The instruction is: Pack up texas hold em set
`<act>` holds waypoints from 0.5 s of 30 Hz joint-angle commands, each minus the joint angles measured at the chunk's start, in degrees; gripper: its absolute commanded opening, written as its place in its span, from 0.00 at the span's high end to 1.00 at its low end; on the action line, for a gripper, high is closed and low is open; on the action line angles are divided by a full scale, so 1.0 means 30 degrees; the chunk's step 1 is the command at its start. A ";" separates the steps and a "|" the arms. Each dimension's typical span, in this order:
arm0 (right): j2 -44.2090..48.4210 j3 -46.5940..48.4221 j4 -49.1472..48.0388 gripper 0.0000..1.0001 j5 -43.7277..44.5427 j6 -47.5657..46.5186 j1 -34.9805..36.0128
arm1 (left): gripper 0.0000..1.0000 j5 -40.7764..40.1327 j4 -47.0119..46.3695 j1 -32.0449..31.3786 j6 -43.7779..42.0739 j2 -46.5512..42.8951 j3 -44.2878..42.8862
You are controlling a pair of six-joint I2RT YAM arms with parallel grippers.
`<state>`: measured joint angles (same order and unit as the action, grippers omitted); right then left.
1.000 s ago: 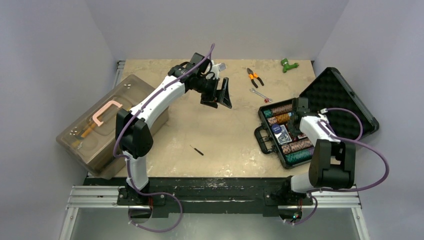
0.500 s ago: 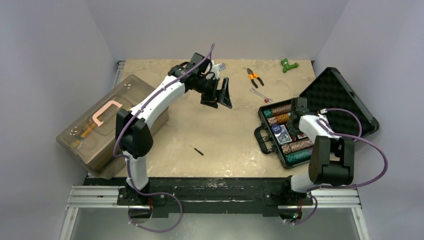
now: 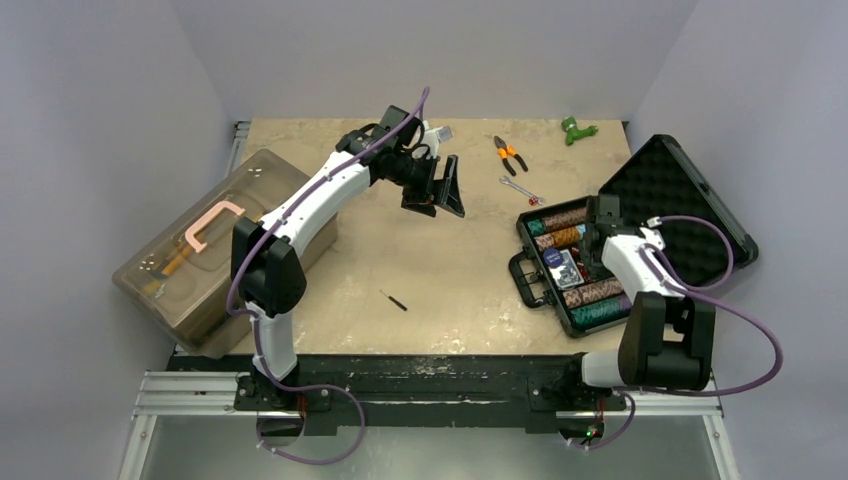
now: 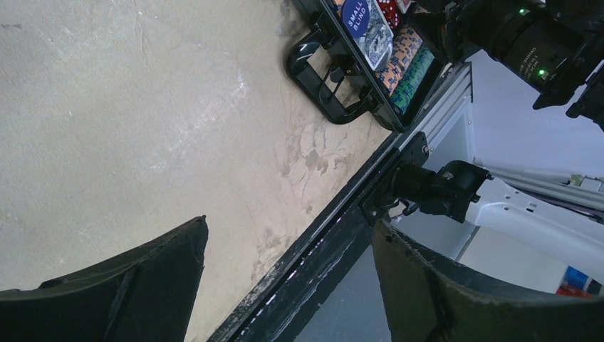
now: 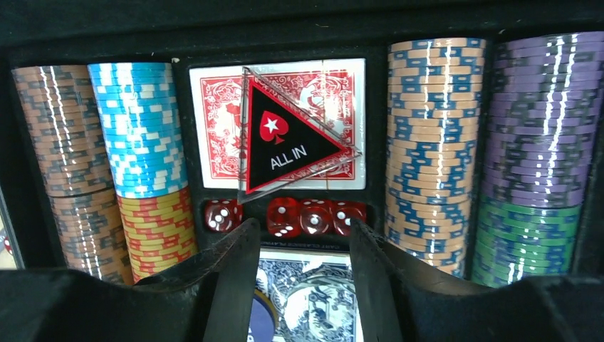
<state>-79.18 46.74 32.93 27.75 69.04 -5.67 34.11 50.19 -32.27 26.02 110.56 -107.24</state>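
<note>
Top external view, item by item.

1. Black rectangular hard case (image 3: 680,205) with egg-crate foam lid: it sits at the counter's (image 3: 450,260) right edge, near the front corner. The lid lies open, out past that edge, and the handle faces the counter's middle.
2. My right jaws: above the case's centre compartment, partly apart, gripping nothing.
3. My left jaws: raised over the back-middle of the counter, spread wide and empty. Bare surface lies beneath them and forward to the front rail.
4. Translucent brown toolbox with a pink handle (image 3: 200,250): at the left edge, overhanging it.
5. Orange-handled pliers (image 3: 510,152), small wrench (image 3: 520,190) and green object (image 3: 577,128): along the back right.
6. Thin black screwdriver (image 3: 393,299): alone, front middle.

Right wrist view, case contents.

7. Striped poker chips (image 5: 434,142): rows on both sides.
8. Red-backed card deck (image 5: 214,128): under a clear triangular marker (image 5: 285,142) reading "ALL IN".
9. Red dice (image 5: 285,214): in a row just below the marker.
10. Blue-patterned deck (image 5: 306,299): seen between my fingertips.

Left wrist view.

11. Round blue button (image 4: 355,18): reads "SMALL BLIND" and lies in the case.
</note>
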 commanded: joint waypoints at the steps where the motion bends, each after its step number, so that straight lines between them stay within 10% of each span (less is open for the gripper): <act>1: 0.1171 0.0358 0.0752 0.52 0.1056 -0.1784 -0.0030 | 0.17 0.0313 -0.0627 0.0131 0.0148 -0.0783 -0.0010; 5: 0.2192 0.0388 -0.2506 0.36 -0.0324 -0.6430 0.0370 | 0.17 0.0348 -0.0641 0.0137 0.0173 -0.0806 0.0002; 8: 0.2288 0.1204 -0.5641 0.02 -0.4165 -1.1699 0.0785 | 0.17 0.0279 -0.0673 0.0135 0.0131 -0.0820 0.0005; 15: -0.2384 0.6780 -0.4778 0.01 -0.9517 -1.9857 0.0895 | 0.17 0.0218 -0.0635 0.0133 0.0081 -0.0761 0.0032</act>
<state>-78.59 56.34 20.10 10.28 27.62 -3.11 34.11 50.19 -32.27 26.02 110.56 -107.22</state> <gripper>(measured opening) 0.987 0.828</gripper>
